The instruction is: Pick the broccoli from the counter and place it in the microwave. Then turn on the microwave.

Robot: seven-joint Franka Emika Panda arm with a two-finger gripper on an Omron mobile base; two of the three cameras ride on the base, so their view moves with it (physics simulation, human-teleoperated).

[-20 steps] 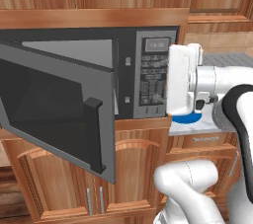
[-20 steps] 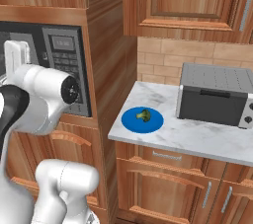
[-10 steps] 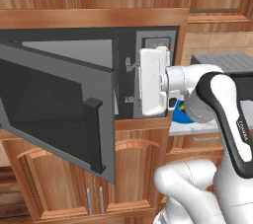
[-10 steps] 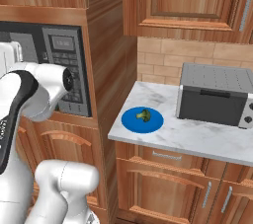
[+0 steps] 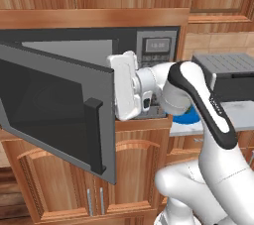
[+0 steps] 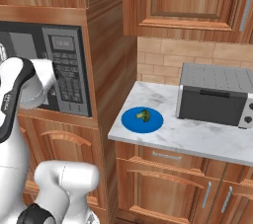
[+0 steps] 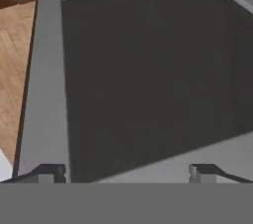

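One broccoli [image 6: 144, 115] on one blue plate [image 6: 154, 123], one microwave [image 5: 59, 115] door ajar, hand [image 7: 126, 172] open, empty.

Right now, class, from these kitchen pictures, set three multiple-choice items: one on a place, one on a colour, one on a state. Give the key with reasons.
1. Where does the broccoli lie?
A. Inside the microwave
B. On the plate on the counter
C. On top of the toaster oven

2. What colour is the plate?
A. Blue
B. White
C. Red

3. How does the microwave door stand?
A. Shut
B. Swung open
C. Taken off

Key:
1 B: the floret sits on the plate on the marbled counter, left of the toaster oven.
2 A: the round dish shows plain blue in the right base view.
3 B: the door hangs partly open, and the open gripper faces its dark glass.
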